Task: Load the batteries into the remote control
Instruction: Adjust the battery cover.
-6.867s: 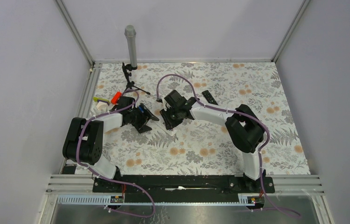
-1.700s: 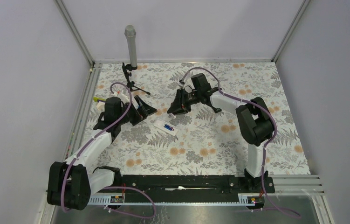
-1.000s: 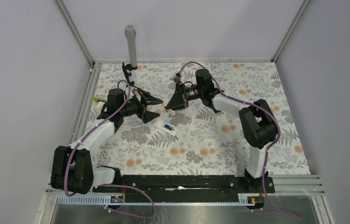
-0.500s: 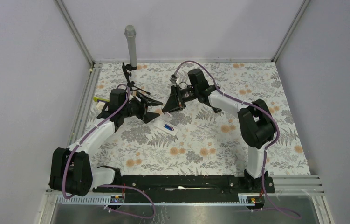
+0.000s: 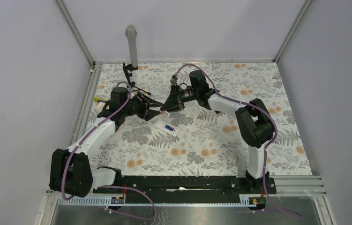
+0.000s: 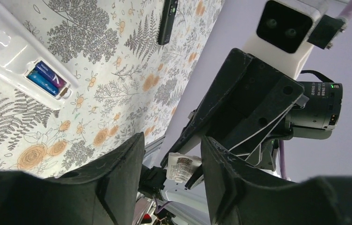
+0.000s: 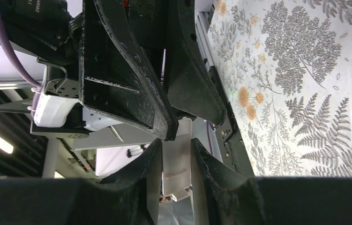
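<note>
Nearest you, the white remote (image 5: 167, 127) is lying on the counter (image 5: 211, 150) with its compartment open and two blue batteries (image 6: 47, 78) sitting side by side inside it. Just beyond and above it, the right gripper (image 7: 176, 143) and the left gripper (image 6: 171, 145) are meeting tip to tip. The right jaws are pinching a small white piece (image 6: 181, 168), probably the battery cover, though the view is too cramped to be sure. The left jaws are standing apart on either side of it, not visibly touching. You seem to be handing it over: next, the left needs to close squarely before the right lets go.
</note>
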